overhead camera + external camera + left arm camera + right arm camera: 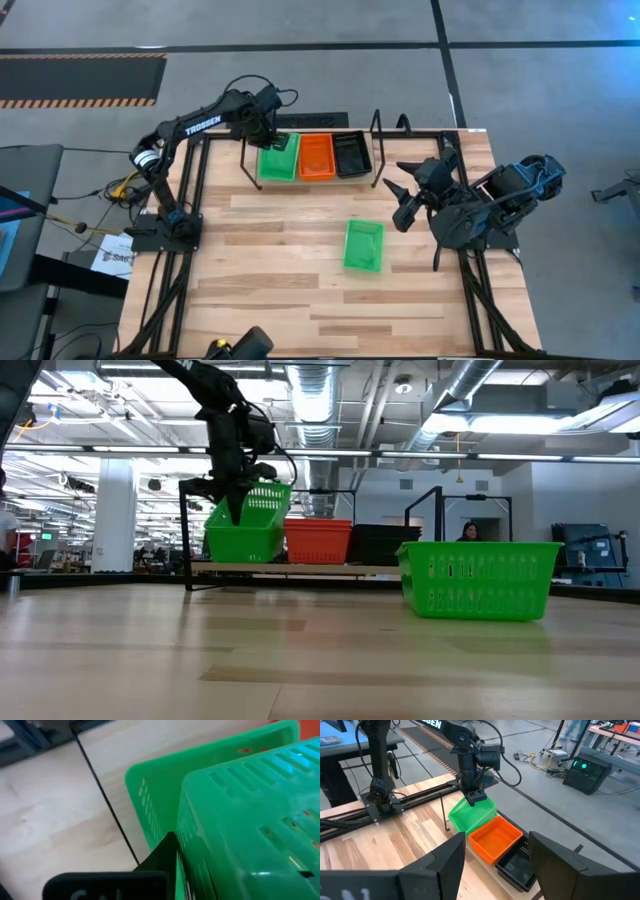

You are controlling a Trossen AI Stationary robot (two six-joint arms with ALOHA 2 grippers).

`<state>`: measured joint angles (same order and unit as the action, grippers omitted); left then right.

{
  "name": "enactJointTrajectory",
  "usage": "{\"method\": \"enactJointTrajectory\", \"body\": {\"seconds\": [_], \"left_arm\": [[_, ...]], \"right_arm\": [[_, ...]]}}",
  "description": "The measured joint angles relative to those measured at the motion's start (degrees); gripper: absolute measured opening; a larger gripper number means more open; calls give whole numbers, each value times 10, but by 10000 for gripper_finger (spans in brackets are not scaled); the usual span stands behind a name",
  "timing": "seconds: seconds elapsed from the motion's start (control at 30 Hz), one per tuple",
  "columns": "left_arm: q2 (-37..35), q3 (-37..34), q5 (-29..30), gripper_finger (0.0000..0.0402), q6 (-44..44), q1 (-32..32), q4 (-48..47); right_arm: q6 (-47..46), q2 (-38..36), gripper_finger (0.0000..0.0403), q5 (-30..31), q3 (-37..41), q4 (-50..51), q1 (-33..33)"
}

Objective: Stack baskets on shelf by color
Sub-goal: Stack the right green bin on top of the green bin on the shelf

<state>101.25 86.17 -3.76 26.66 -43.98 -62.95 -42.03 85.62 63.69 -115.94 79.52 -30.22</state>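
Notably, the left gripper (275, 140) had its fingers clamped on the rim of a green basket (262, 500), which hung tilted, partly inside a second green basket (240, 542) that sat at the left end of the shelf (378, 140). In the left wrist view one dark finger (162, 854) lay against the wall of the held basket (250, 810), with the lower basket's (155, 790) rim showing beyond it. The low view showed the held basket's far side raised above the lower one's rim, so it was not yet nested flat.

The shelf stood along the bench's (280, 290) far edge. On it, from left to right, were the green pair, an orange basket (316, 156) and a black basket (352, 154), each just beside the next. The right wrist view confirmed the same order: green (472, 815), orange (495, 840), black (520, 867).

A further green basket (363, 245) stood upright on the bench, alone, near its middle and well apart from the shelf. In the low view it appeared in the foreground, right of the shelf.

The right gripper (402, 200) hung over the bench's right side, between the shelf's right end and the lone green basket, touching nothing. Its fingers (447, 860) stood apart, with nothing between them.

A person (467, 532) was visible in the room behind the bench.
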Motion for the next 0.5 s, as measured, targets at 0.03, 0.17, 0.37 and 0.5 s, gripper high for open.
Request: {"method": "enactJointTrajectory", "body": {"seconds": [0.03,0.17,0.37,0.5], "left_arm": [[0,0,1,2,-5,0,2],[0,0,10,24,-23,1,-1],[0,5,11,92,-25,1,-3],[0,34,-27,136,-32,-1,-6]], "right_arm": [[0,0,235,0,0,0,0],[0,0,235,-1,0,2,0],[1,0,235,-6,0,2,0],[4,0,235,-7,0,3,0]]}}
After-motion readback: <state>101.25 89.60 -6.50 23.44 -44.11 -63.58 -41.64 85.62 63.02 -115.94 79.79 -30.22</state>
